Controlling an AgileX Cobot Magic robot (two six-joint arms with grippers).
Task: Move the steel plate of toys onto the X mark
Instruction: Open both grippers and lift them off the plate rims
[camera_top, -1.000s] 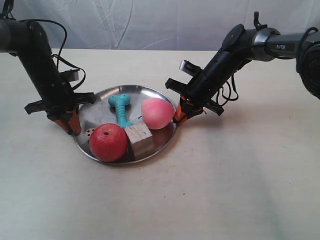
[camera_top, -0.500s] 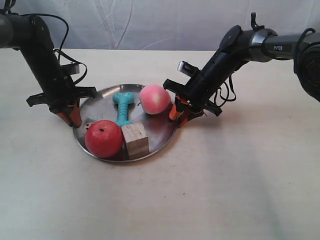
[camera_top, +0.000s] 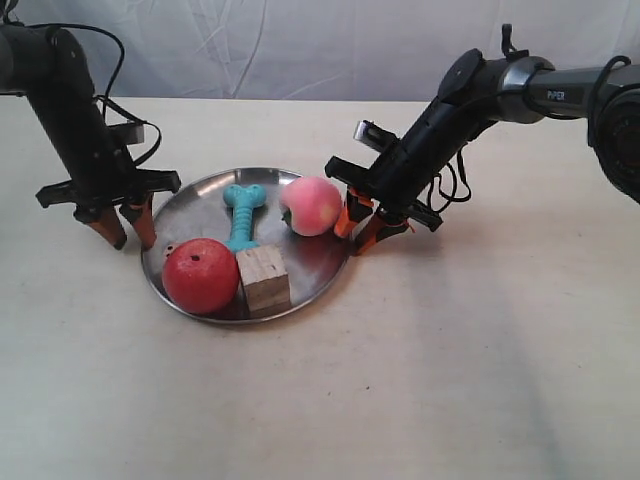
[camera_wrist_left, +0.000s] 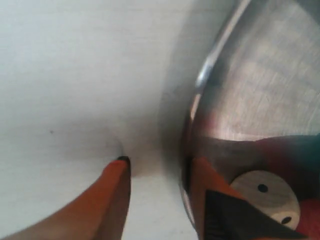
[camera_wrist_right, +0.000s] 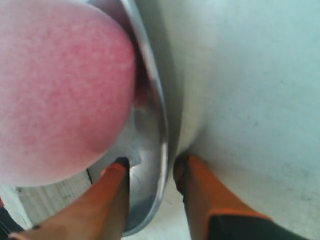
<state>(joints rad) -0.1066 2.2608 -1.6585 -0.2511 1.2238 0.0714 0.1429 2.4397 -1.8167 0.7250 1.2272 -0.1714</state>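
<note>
The steel plate (camera_top: 312, 264) lies flat on the table and holds the red apple (camera_top: 200, 276), pink peach (camera_top: 312, 206), turquoise bone (camera_top: 243, 212), wooden cube (camera_top: 262, 280) and die (camera_wrist_left: 265, 193). My left gripper (camera_top: 124, 232) is open at the plate's rim (camera_wrist_left: 196, 95); one fingertip (camera_wrist_left: 119, 172) rests on the table outside and the other sits at the rim beside the die. My right gripper (camera_top: 357, 228) is open and straddles the opposite rim (camera_wrist_right: 159, 120), one finger inside by the peach (camera_wrist_right: 60, 85), one outside. The X mark is not visible.
A white cloth backdrop (camera_top: 300, 45) closes the far side of the pale tabletop (camera_top: 450, 380). Cables (camera_top: 130, 110) hang from both arms above the table.
The plate with its toys has shifted a little toward the view's left and back. The left gripper has let go of the rim and spread its fingers. The right fingers have parted slightly.
</note>
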